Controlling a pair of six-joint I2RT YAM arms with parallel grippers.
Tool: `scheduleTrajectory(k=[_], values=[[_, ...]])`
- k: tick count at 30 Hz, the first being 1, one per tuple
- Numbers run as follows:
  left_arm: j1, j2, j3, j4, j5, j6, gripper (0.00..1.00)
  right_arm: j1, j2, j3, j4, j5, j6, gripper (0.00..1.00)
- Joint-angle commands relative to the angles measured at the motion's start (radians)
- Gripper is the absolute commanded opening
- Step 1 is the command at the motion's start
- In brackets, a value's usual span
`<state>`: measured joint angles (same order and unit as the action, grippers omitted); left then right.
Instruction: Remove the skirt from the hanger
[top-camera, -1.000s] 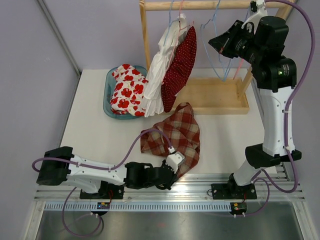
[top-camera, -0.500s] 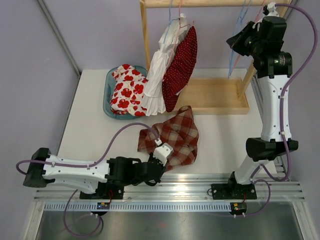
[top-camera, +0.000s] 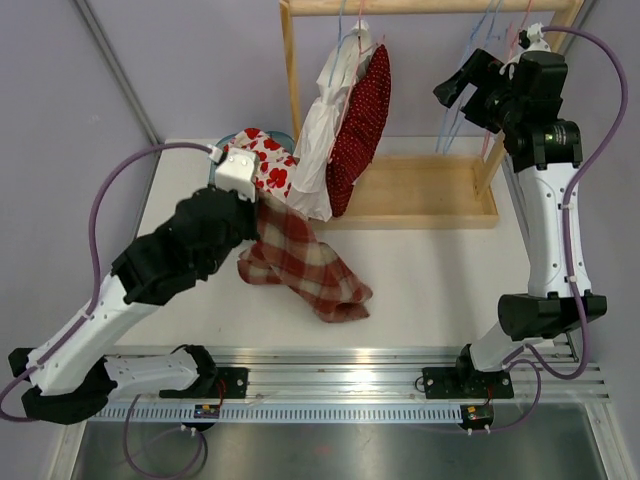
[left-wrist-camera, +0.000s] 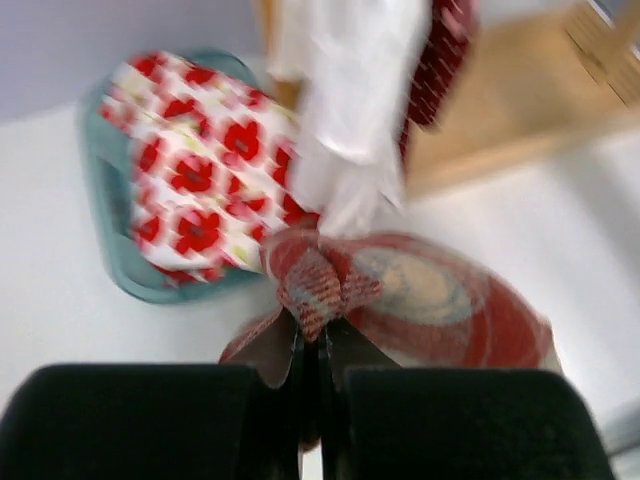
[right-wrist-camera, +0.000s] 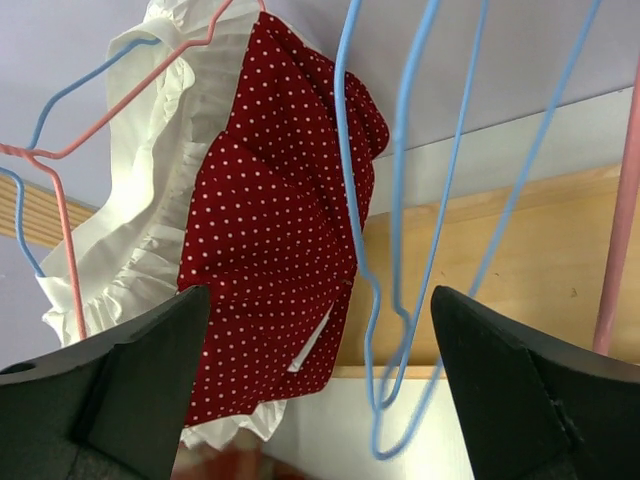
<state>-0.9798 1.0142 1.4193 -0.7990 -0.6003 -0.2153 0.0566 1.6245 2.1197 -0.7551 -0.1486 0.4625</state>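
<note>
Top external view: the left claw (top-camera: 255, 210) is clamped tight on a bunched fold of the skirt (top-camera: 305, 268). The skirt is red-and-cream plaid cloth, and it drapes from the claw down onto the worktop (top-camera: 440, 280), near the teal basket (left-wrist-camera: 98, 215). It is crumpled, twisted and on no hanger. The right claw (right-wrist-camera: 318, 320) stands wide apart by the blue hangers (right-wrist-camera: 400, 250), gripping nothing.

No writing, label, brand, number or sign can be read anywhere in these views.
</note>
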Motion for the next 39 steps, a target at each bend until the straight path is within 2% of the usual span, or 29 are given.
scheduleTrajectory(k=[1, 3, 4, 6, 7, 9, 10, 12, 13, 14, 15, 17, 18, 20, 23, 24, 25, 26, 28, 31, 33, 39], values=[[0.149, 0.097, 0.196, 0.032, 0.075, 0.208, 0.0, -0.001, -0.081, -0.041, -0.012, 0.018, -0.036, 0.99], [0.216, 0.157, 0.353, 0.043, 0.137, 0.26, 0.0, -0.003, -0.122, -0.088, -0.006, 0.038, -0.047, 0.99], [0.284, 0.19, 0.419, 0.043, 0.158, 0.269, 0.0, -0.006, -0.136, -0.107, -0.003, 0.041, -0.05, 0.99], [0.354, 0.317, 0.541, 0.04, 0.204, 0.28, 0.0, -0.004, -0.176, -0.162, 0.013, 0.041, -0.053, 0.99], [0.419, 0.361, 0.701, 0.034, 0.245, 0.278, 0.0, -0.008, -0.186, -0.179, 0.017, 0.038, -0.054, 0.99], [0.479, 0.528, 0.885, 0.008, 0.296, 0.271, 0.0, -0.009, -0.215, -0.225, 0.023, 0.031, -0.053, 0.99], [0.527, 0.594, 1.062, 0.004, 0.322, 0.266, 0.0, -0.009, -0.222, -0.237, 0.026, 0.024, -0.048, 0.99], [0.567, 0.726, 1.216, 0.036, 0.342, 0.248, 0.0, -0.008, -0.25, -0.285, 0.034, 0.006, -0.045, 1.0], [0.605, 0.738, 1.207, 0.078, 0.367, 0.232, 0.0, -0.008, -0.261, -0.302, 0.037, 0.0, -0.039, 0.99], [0.627, 0.732, 1.151, 0.201, 0.394, 0.22, 0.0, -0.009, -0.27, -0.337, 0.045, -0.008, -0.038, 0.99], [0.645, 0.684, 1.074, 0.28, 0.481, 0.179, 0.0, -0.008, -0.294, -0.357, 0.051, -0.028, -0.036, 0.99], [0.691, 0.647, 0.866, 0.423, 0.552, 0.143, 0.0, -0.008, -0.322, -0.397, 0.072, -0.045, -0.036, 0.99], [0.71, 0.658, 0.839, 0.472, 0.588, 0.13, 0.0, -0.009, -0.349, -0.435, 0.08, -0.06, -0.038, 1.0], [0.719, 0.695, 0.827, 0.439, 0.594, 0.114, 0.0, -0.008, -0.373, -0.477, 0.094, -0.071, -0.042, 0.99], [0.721, 0.699, 0.637, 0.512, 0.56, 0.099, 0.0, -0.008, -0.408, -0.5, 0.132, -0.132, -0.048, 1.0], [0.724, 0.696, 0.516, 0.535, 0.527, 0.088, 0.0, -0.008, -0.426, -0.515, 0.151, -0.213, -0.051, 0.99], [0.728, 0.695, 0.466, 0.544, 0.516, 0.073, 0.05, -0.008, -0.436, -0.524, 0.177, -0.257, -0.05, 0.99], [0.733, 0.71, 0.436, 0.531, 0.51, 0.038, 0.53, -0.008, -0.445, -0.535, 0.225, -0.3, -0.047, 0.99], [0.747, 0.73, 0.397, 0.483, 0.511, 0.001, 0.98, -0.006, -0.451, -0.531, 0.266, -0.42, -0.027, 1.0], [0.747, 0.707, 0.298, 0.445, 0.481, -0.042, 0.99, -0.003, -0.41, -0.465, 0.295, -0.512, -0.002, 0.99], [0.744, 0.626, 0.221, 0.463, 0.449, -0.059, 0.99, 0.009, -0.35, -0.39, 0.292, -0.528, 0.004, 0.99], [0.725, 0.367, -0.04, 0.393, 0.404, -0.087, 0.99, 0.126, -0.105, -0.081, 0.148, -0.406, -0.061, 1.0]])
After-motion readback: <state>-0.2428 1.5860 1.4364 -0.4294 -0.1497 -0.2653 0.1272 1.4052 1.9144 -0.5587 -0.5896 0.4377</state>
